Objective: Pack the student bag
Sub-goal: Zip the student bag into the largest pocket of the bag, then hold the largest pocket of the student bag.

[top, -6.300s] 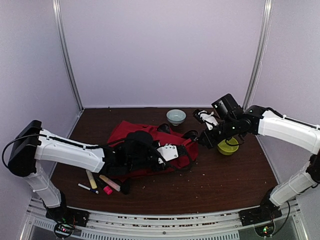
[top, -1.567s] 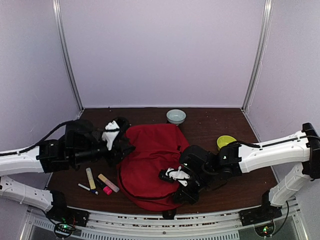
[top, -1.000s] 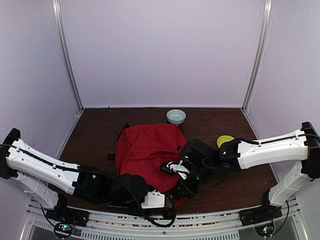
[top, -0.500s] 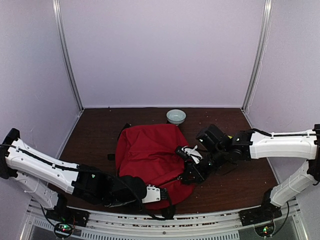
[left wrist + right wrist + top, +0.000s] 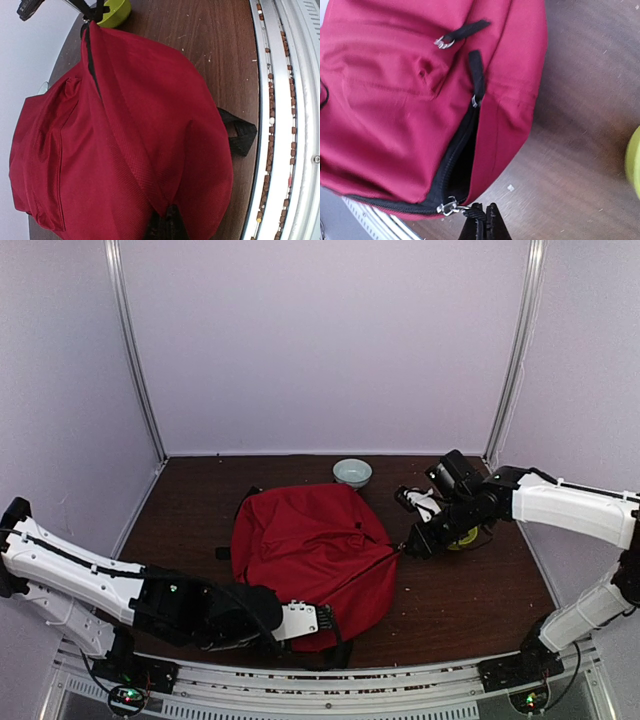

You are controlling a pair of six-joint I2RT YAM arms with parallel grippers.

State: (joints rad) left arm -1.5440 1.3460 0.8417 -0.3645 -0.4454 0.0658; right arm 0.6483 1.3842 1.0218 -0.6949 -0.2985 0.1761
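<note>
At the near left my left arm lay low along the surface (image 5: 455, 605), and my left claw (image 5: 322, 624) was pinched tight on the red cloth at the near edge of the student bag (image 5: 305, 545). From my left wrist I saw that cloth gather into a fold running straight down into the claw (image 5: 167, 222), with a black strap (image 5: 241, 136) poking out from under the bag toward the metal rail (image 5: 280, 125) at the surface's edge. The bag lay flat in the middle of the surface, the largest thing there, its fabric drawn into a taut ridge running from my left claw toward the right. Behind it, near the back wall, stood a pale blue bowl (image 5: 352, 473), apart from the bag. At the bag's right side my right claw (image 5: 412, 543) was clamped narrow on the black tab of the zipper pull (image 5: 451, 206). My right wrist camera showed the zipper partly open, a dark gap (image 5: 462, 165) between the red edges. A yellow-green bowl (image 5: 464, 537) sat just beyond my right claw, partly hidden by the arm.
</note>
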